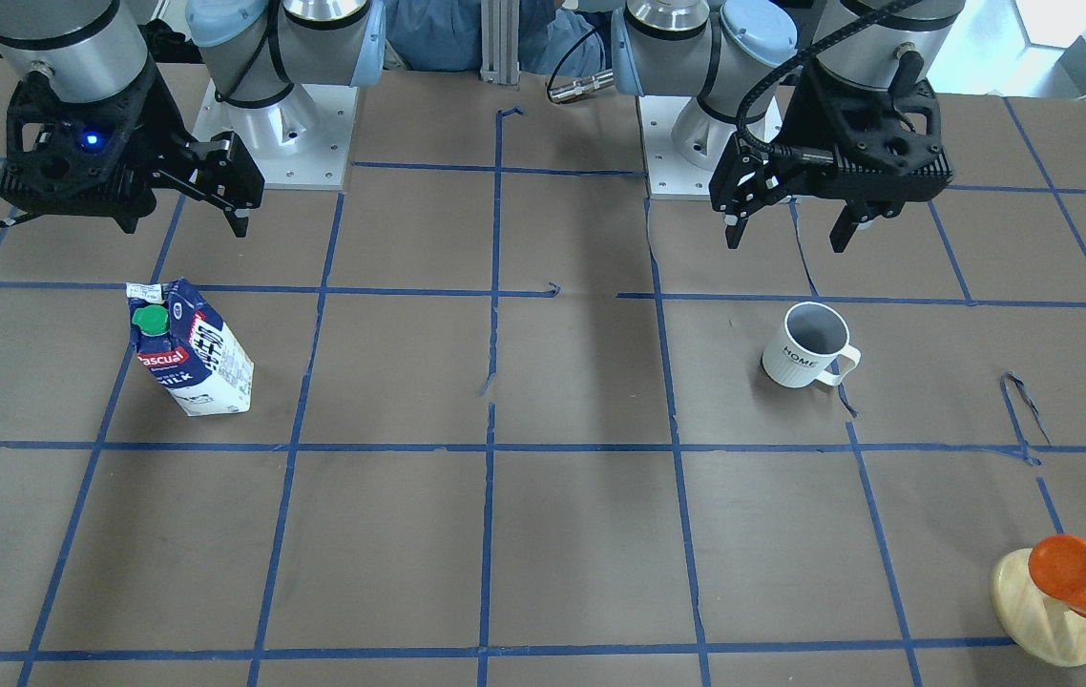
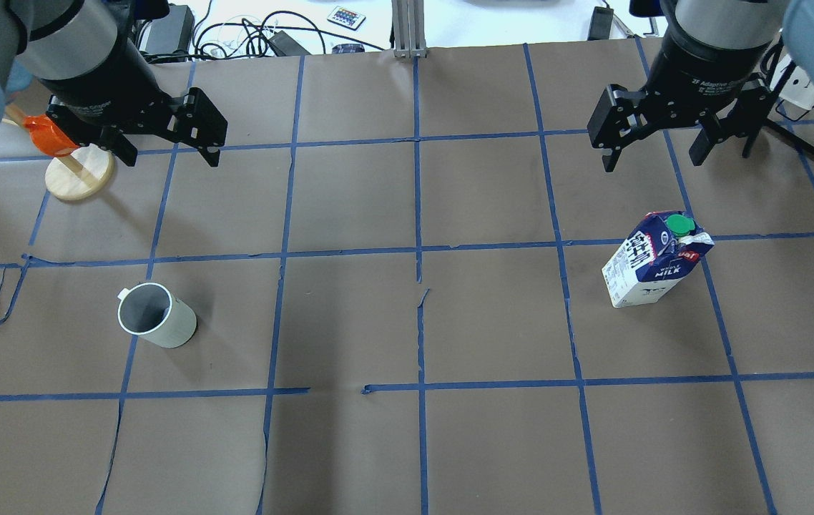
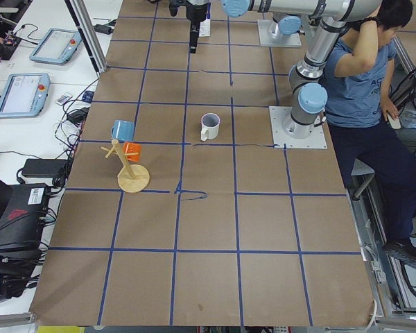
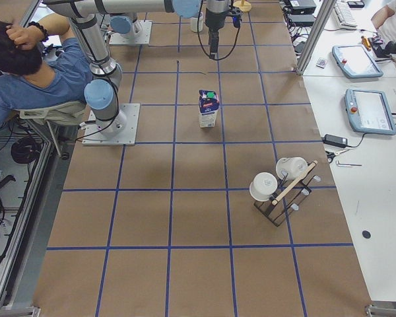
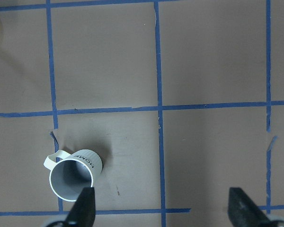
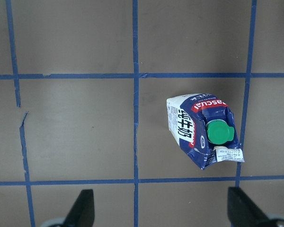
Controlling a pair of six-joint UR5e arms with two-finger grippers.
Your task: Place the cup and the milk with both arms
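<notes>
The cup, a white ribbed mug marked "HOME", stands upright on the brown table; it also shows in the overhead view and the left wrist view. My left gripper hangs open and empty above the table, apart from the cup. The milk, a blue and white carton with a green cap, stands upright and shows in the right wrist view. My right gripper is open and empty, raised and apart from the milk.
An orange cup hangs on a wooden stand with a pale disc base near my left gripper. A rack with white mugs stands at the table's right end. Blue tape lines grid the table. A seated person is behind the robot.
</notes>
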